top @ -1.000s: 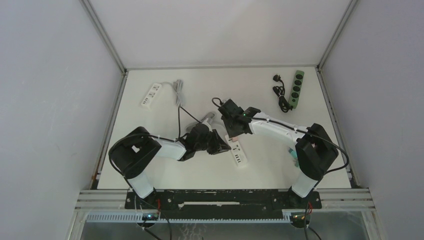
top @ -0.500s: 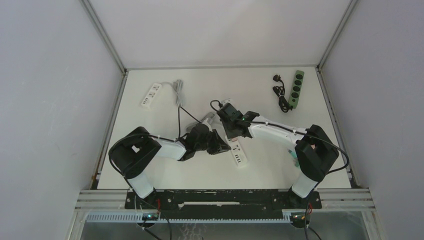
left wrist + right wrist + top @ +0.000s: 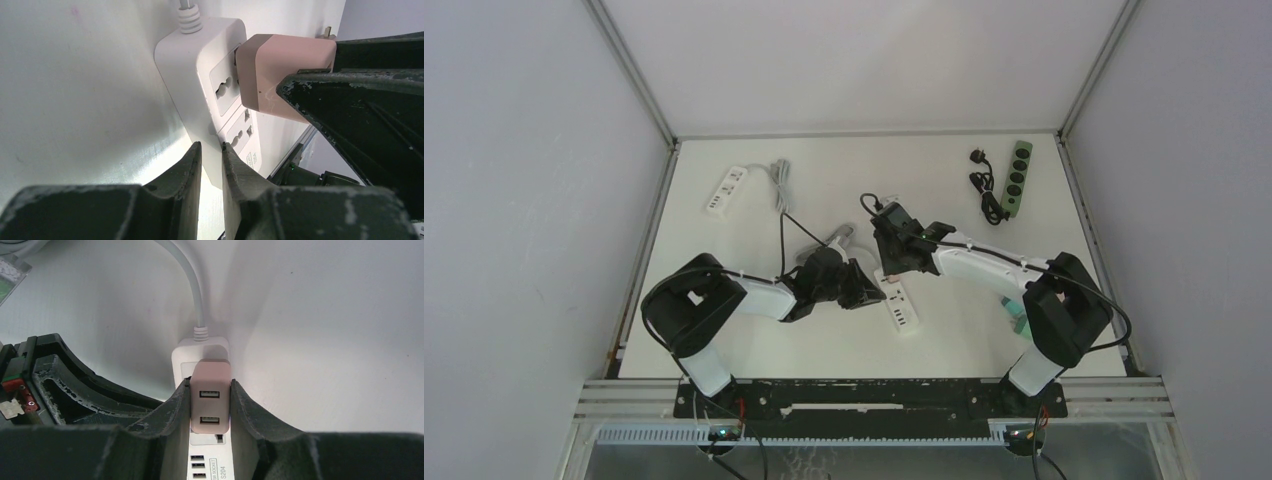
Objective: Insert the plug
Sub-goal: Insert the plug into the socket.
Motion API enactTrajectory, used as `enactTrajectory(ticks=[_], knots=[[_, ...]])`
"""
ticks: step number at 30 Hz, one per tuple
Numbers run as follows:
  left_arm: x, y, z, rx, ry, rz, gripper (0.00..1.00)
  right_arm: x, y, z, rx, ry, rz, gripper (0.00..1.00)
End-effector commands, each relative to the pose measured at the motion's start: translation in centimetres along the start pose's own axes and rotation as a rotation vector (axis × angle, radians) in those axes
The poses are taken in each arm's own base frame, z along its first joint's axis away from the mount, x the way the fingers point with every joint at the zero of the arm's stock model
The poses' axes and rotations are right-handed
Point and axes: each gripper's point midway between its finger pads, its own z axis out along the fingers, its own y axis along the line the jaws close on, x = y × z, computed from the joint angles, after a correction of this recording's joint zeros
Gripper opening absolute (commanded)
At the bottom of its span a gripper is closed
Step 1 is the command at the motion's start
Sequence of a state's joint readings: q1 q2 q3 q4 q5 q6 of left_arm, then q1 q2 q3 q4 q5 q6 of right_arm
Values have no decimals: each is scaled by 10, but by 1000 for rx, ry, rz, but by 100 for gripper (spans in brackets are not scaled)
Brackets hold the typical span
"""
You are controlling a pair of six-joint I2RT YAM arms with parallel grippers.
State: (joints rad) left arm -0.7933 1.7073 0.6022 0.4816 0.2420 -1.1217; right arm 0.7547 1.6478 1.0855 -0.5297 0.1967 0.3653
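Observation:
My right gripper (image 3: pixel 211 385) is shut on the pink plug (image 3: pixel 211 405), a small block with two USB ports on its back. The plug stands against the first socket of the white power strip (image 3: pixel 202 347), right by the strip's cable end. In the left wrist view the plug (image 3: pixel 285 75) has its prongs partly in that socket, a thin gap left to the strip (image 3: pixel 200 90). My left gripper (image 3: pixel 210 146) is shut on nothing, its tips at the strip's long side. From above, the left gripper (image 3: pixel 864 285) and the right gripper (image 3: pixel 891 265) meet at the strip (image 3: pixel 902 310).
A second white power strip (image 3: pixel 725 188) with a grey cable (image 3: pixel 779 185) lies at the back left. A green power strip (image 3: pixel 1020 177) with a coiled black cable (image 3: pixel 989 195) lies at the back right. A small teal object (image 3: pixel 1014 318) sits by the right arm's base.
My right gripper has shifted slightly with the pink plug, settling over the strip's cable end. The left arm has stayed still.

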Motion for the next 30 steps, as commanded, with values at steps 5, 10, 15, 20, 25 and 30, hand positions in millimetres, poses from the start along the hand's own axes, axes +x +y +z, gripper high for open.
enactTrajectory(ticks=[5,10,15,20,25,30], knots=[[23,76,-10,-267,59,5,24,168,-39,-1,175,605,-143,0],[23,75,-10,-266,56,5,24,185,-49,-13,212,638,-118,0],[22,76,-11,-267,53,6,24,183,-64,-23,259,651,-79,0],[21,75,-12,-268,49,8,24,166,-61,-21,228,637,-54,0],[22,74,-10,-261,54,7,24,147,-52,-10,237,674,-134,0],[21,75,-11,-258,49,8,24,164,-53,-7,270,768,-168,0]])
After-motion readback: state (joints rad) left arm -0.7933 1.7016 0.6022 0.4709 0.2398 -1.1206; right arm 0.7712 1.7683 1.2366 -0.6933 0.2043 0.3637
